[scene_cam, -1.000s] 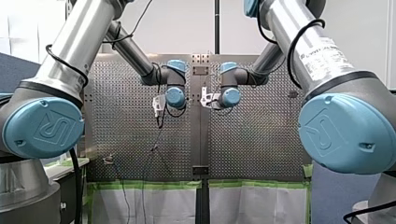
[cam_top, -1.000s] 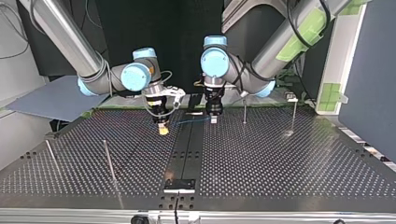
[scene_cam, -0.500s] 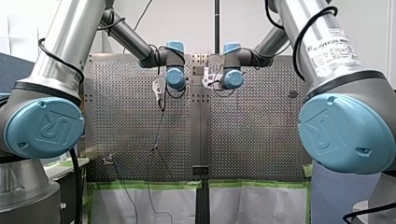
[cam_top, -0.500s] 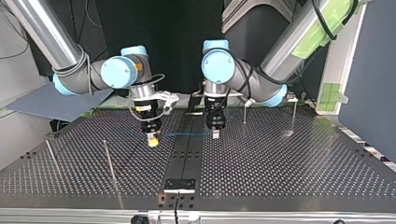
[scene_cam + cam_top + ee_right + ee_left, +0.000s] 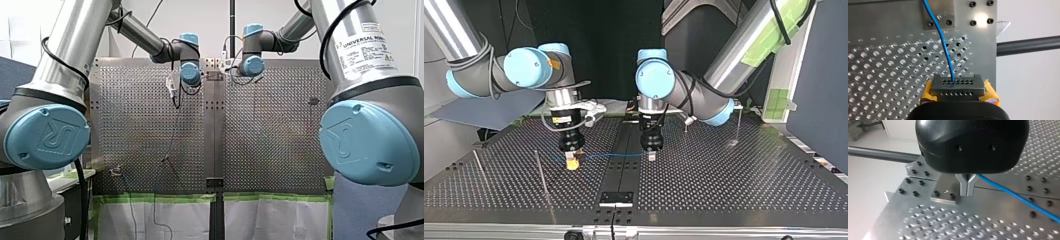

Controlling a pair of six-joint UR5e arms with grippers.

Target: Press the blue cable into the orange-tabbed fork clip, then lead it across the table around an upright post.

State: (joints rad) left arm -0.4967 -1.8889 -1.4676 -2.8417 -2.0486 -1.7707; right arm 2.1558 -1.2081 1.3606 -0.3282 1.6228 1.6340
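Top view: my right gripper (image 5: 572,164) enters at the view's left and my left gripper (image 5: 652,157) at its right, both pointing down close over the table (image 5: 724,190). The cable (image 5: 609,155) runs as a nearly straight blue span between them, just above the table, crossing the dark centre strip (image 5: 624,172).

Left wrist view: the metal fingers (image 5: 963,185) are pressed together. The cable leaves the notch where they meet and slants away to one side over the perforated surface. A screwed plate (image 5: 944,185) lies under the fingertips.

Right wrist view: the yellow pads (image 5: 927,90) flank a perforated metal block (image 5: 957,86), closed with no gap showing. The cable enters at the block's upper edge and leads ahead toward the same screwed plate (image 5: 939,12).

Thin upright posts stand apart from the cable: one (image 5: 541,172) near my right gripper, another (image 5: 685,120) behind my left gripper.
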